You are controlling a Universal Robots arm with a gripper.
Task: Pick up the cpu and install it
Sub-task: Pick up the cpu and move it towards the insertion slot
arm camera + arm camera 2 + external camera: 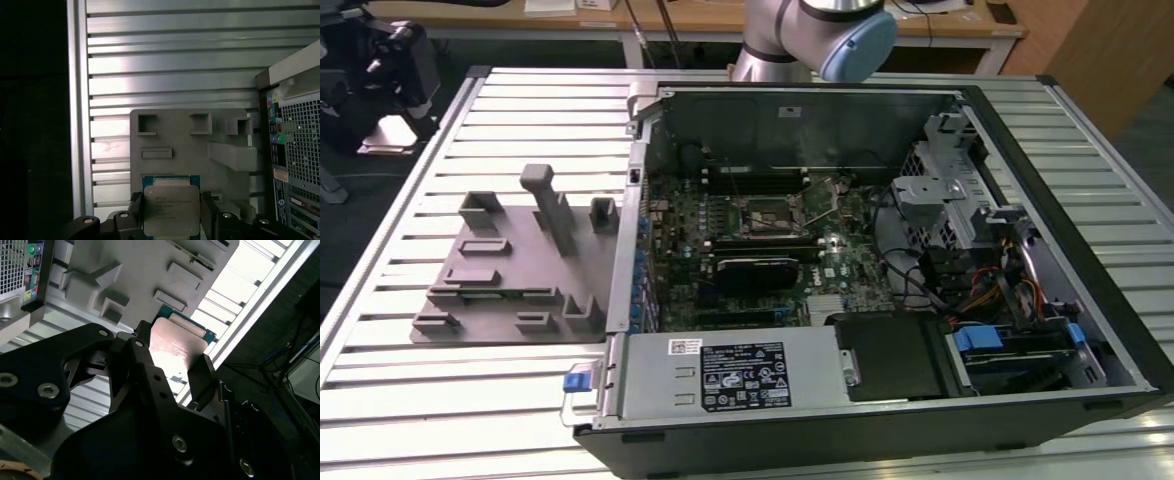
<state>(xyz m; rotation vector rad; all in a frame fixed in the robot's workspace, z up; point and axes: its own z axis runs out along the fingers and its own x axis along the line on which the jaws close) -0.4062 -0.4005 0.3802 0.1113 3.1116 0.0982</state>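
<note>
The cpu (171, 210), a flat square chip with a silver top and a green rim, sits between the two black fingers of my gripper (171, 214), which is shut on its opposite edges. In the second wrist view the cpu (176, 345) shows from a slant, pinched between one finger (136, 347) and the other. It hangs well above the grey plastic tray (190, 145). The black socket frame (767, 213) lies on the motherboard inside the open computer case (1067, 290).
The grey tray (507, 270) with upright blocks rests on the slatted metal table (454, 400), at the exterior view's left of the case. The arm (814, 35) rises behind the case. A power supply (727, 375) and drive bays (1014, 350) fill the case's near end.
</note>
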